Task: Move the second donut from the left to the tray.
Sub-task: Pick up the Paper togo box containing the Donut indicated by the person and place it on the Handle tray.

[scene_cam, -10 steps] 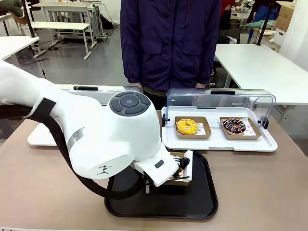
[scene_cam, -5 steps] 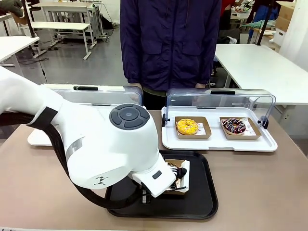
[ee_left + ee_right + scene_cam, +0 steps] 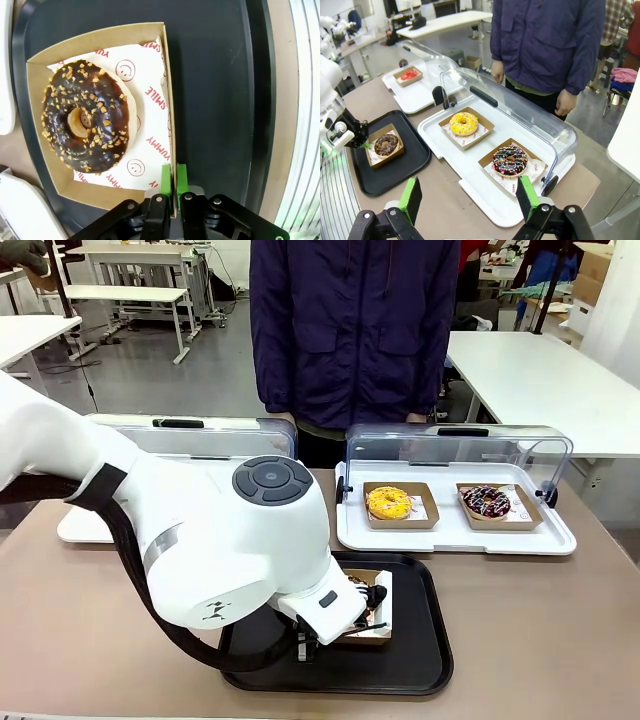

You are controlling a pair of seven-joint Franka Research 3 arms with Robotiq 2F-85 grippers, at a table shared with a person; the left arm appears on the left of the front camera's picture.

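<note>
Brown cardboard is pinched between the green pads [image 3: 166,176] of my left end effector [image 3: 174,192]: they are closed on the side wall of the small square carton [image 3: 41,67] that holds the chocolate-glazed donut with light sprinkles [image 3: 86,122], which lies on white printed paper inside it. The carton sits on the black tray [image 3: 420,660], which rests on the bench [image 3: 540,640] on my side of the white trays. From the right wrist camera I see the same carton flat on the black tray [image 3: 415,150], with my left end effector [image 3: 364,144] at its edge. My right end effector [image 3: 470,197] hangs above the bench, its fingers spread wide apart and holding nothing. Beyond the black tray a white tray with its clear domed lid [image 3: 460,445] raised carries a yellow-glazed donut [image 3: 389,503] and a dark donut with coloured sprinkles [image 3: 487,502], each in its own carton. A red-glazed donut [image 3: 410,75] sits in another white tray farther off. A person in a dark jacket [image 3: 355,330] stands at the far side.
</note>
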